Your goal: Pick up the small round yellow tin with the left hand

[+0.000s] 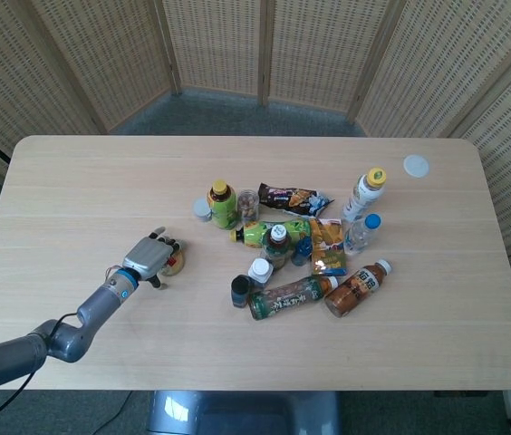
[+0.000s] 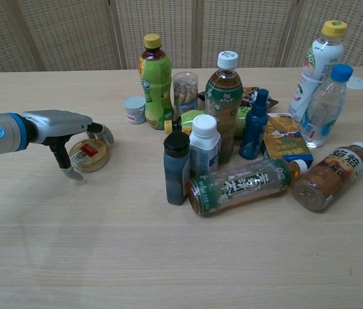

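Our left hand (image 2: 72,138) cups the small round yellow tin (image 2: 89,154) with fingers spread, not clamped; tin lies flat on the table (image 2: 181,257), lid up, at nine o'clock from the bottles.

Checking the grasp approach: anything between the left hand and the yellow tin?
Nothing visible. The left hand is already at the yellow tin, fingers curving over its top and far side. The nearest clutter, a small white jar, stands apart behind it.

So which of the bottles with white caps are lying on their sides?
The brown tea bottle at the right front and the green-labelled tea bottle beside it; the other white-capped ones, the tall tea bottle and the small white bottle, stand upright.
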Robot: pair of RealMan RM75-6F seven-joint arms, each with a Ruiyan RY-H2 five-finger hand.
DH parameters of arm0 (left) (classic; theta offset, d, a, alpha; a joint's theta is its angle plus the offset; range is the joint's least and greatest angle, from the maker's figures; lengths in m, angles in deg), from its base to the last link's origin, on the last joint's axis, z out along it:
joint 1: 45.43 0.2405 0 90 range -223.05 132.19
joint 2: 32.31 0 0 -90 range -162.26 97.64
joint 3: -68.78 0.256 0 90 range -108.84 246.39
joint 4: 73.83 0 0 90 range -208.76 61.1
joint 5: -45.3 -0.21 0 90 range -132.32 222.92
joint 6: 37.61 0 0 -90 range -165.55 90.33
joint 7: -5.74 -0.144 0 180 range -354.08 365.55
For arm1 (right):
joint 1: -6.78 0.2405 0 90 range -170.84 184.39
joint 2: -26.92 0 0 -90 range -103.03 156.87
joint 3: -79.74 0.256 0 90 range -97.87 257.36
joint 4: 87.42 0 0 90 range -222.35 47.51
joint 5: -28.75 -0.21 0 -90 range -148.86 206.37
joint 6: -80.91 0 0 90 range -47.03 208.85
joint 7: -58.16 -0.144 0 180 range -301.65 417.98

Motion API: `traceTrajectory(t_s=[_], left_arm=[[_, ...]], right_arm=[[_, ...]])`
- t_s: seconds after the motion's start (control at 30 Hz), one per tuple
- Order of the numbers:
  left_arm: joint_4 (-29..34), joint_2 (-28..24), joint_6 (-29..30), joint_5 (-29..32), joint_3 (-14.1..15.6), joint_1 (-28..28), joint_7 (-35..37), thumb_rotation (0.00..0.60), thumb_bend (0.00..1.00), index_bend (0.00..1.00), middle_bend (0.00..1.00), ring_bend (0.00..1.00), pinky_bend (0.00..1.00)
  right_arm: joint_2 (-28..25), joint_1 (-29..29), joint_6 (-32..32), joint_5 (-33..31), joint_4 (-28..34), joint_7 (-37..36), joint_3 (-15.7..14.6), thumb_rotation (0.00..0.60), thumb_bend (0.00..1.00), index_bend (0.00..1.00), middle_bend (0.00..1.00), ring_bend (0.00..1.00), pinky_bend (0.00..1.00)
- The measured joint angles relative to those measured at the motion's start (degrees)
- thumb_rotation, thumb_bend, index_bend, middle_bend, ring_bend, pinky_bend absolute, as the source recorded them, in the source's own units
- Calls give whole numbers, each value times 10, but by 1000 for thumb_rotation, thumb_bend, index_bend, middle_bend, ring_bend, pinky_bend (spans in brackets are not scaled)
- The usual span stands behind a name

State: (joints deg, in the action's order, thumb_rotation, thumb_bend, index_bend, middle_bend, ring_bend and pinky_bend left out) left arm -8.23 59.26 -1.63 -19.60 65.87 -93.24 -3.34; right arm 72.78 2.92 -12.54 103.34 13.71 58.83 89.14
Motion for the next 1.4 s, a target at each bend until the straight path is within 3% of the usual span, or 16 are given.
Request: traceTrajectory(t_s=[0.27,0.7,1.1,1.4], left_arm=[[-11,14,31,-1,-9,10,3,600,195,425,432,459,217],[12,-8,38,-2,-35,15,31,600,194,434,464,476,263],[168,-151,61,3,-83,9,39,600,194,420,480,485,263],[290,-278,95,40,-158,8,68,600,192,417,490,485,264]], right_arm=[[2,0,2,-3,-2,0,1,515,16,0,0,0,0],[3,4,6,-1,-2,2,2,515,16,0,0,0,0],[19,9,14,9,-18,-11,-1,515,16,0,0,0,0],[35,13,20,15,-34,-27,-2,517,16,0,0,0,0]])
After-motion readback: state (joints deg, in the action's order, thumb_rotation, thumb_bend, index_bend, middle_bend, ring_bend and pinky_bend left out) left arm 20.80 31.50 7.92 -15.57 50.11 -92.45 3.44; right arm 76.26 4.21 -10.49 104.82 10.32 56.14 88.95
